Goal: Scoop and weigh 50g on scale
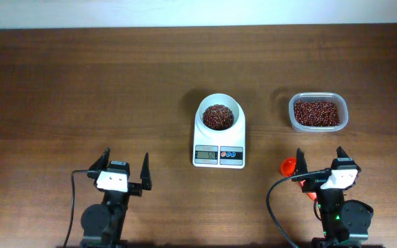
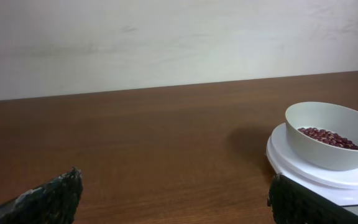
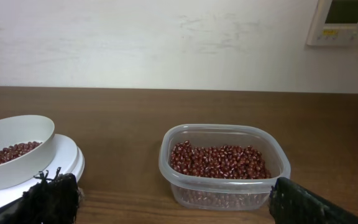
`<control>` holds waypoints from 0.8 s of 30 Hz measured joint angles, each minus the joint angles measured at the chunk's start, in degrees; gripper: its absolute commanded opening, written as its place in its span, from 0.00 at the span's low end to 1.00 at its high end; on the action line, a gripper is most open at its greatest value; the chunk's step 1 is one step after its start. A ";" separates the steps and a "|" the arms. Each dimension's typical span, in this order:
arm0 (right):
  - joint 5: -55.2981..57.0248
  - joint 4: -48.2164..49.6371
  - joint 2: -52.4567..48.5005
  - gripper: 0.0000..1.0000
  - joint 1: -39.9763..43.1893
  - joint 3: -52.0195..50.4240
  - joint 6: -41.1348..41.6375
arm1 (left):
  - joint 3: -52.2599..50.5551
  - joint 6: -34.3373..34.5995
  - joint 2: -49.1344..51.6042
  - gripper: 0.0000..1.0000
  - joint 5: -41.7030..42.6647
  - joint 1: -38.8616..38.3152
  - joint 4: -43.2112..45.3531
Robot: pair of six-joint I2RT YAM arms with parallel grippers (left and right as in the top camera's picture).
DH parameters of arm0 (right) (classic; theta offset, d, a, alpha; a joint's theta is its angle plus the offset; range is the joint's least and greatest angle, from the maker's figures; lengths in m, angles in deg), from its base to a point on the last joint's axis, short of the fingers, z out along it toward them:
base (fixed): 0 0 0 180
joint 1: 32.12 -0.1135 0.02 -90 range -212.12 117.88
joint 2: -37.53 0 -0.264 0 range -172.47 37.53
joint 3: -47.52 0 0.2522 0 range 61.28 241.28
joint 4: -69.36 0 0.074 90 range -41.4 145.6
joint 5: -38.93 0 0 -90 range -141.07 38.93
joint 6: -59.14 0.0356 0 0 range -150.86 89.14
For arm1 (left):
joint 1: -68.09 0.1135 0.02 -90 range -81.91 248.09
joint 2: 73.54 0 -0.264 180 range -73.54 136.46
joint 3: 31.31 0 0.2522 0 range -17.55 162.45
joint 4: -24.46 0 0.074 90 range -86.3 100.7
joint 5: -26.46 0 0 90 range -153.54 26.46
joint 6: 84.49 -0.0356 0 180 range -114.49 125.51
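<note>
The scale [image 1: 218,143] is sitting mid-counter, and its round white bowl [image 1: 218,114] is already carrying a small heap of red-brown beans [image 1: 217,118], so scooping looks well under way, maybe finished. The grey display [image 1: 206,156] is showing digits, but they are too small to read, so whether the target weight is reached cannot be told. To the right of the scale, well apart from it, the clear plastic tub [image 1: 318,112] is holding a much bigger supply of beans, nearly covering its floor.

The left fingers [image 1: 145,171] are standing wide open and gripping nothing, hovering in front of the scale and off to its left. The right fingers [image 1: 299,160] are likewise spread wide and empty, in front of the scale and off to its right. The orange-red scoop [image 1: 289,166] is lying on the counter just beside them, partly hidden under the right arm, and nobody is holding it.

My judgement: a portion is in the bowl and the scoop is set down; what is left is checking the reading and, if it is falling short, picking the scoop up for another trip from tub to bowl
</note>
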 measured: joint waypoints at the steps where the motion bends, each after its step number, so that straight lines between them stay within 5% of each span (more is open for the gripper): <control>1: -0.02 0.00 0.00 0.99 0.00 0.00 -0.04 | 0.00 0.00 0.00 0.99 -0.17 0.00 0.00; 24: 0.00 0.00 0.00 0.99 0.00 0.00 0.00 | 0.00 0.04 0.00 0.99 -1.03 0.00 -0.09</control>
